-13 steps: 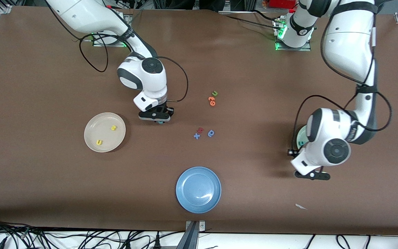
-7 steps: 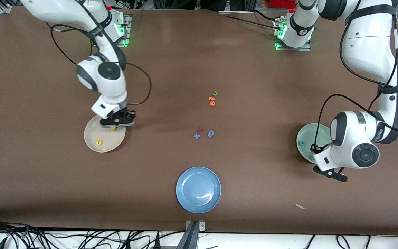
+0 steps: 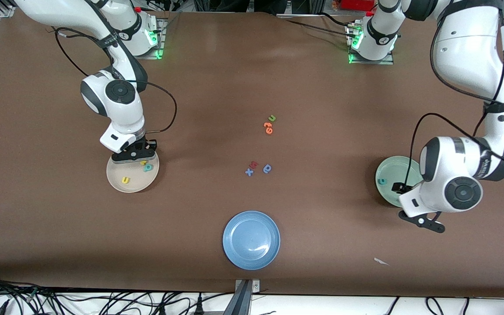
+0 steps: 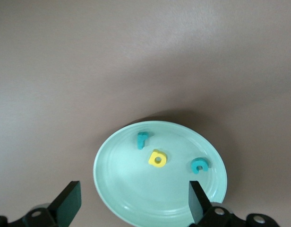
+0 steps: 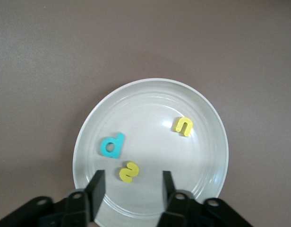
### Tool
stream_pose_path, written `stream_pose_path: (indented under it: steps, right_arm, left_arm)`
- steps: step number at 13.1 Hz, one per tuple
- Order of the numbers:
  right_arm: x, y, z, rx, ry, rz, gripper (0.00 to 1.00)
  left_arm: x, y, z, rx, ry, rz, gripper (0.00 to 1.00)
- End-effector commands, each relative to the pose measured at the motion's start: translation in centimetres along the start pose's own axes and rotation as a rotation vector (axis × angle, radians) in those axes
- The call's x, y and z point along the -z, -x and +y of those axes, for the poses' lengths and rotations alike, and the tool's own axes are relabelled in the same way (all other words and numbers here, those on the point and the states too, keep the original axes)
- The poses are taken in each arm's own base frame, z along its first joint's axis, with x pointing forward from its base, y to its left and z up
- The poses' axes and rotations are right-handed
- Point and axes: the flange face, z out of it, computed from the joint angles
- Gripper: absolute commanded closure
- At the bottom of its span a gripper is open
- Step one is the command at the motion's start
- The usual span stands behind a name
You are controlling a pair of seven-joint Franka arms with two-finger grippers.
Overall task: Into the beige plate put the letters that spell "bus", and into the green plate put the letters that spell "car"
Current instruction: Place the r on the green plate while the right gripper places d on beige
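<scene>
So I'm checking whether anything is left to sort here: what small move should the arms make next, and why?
Probably just lift both grippers straight up and away. The beige plate already holds the teal b, yellow s and yellow u; the green plate holds the teal r, yellow a and teal c. The right gripper and left gripper hang open and empty above them.

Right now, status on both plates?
Left gripper open over green plate: c, a, r in. Right gripper open over beige plate: b, u, s in. Nothing in the way.
</scene>
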Motion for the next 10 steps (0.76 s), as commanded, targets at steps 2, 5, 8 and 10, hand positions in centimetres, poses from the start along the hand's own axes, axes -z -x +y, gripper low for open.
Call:
stream_pose_path:
  steps: [2, 5, 8, 10]
  right_arm:
    - [0.8, 0.2, 0.3, 0.010, 0.012, 0.016, 0.00]
    - [1.0, 0.1, 0.4, 0.007, 0.011, 0.016, 0.00]
    - [4.1, -1.7, -1.2, -0.085, -0.006, -0.092, 0.00]
    - [7.1, -4.2, -0.1, -0.116, -0.004, -0.160, 0.00]
  left_arm:
    - [5.2, 1.5, 0.3, 0.194, -0.012, 0.022, 0.00]
    - [7.0, 1.9, 0.8, 0.320, 0.023, 0.019, 0.00]
    - [9.2, 2.5, -0.5, 0.418, 0.151, 0.029, 0.00]
    - [9.4, 2.3, 0.1, 0.413, 0.147, 0.027, 0.00]
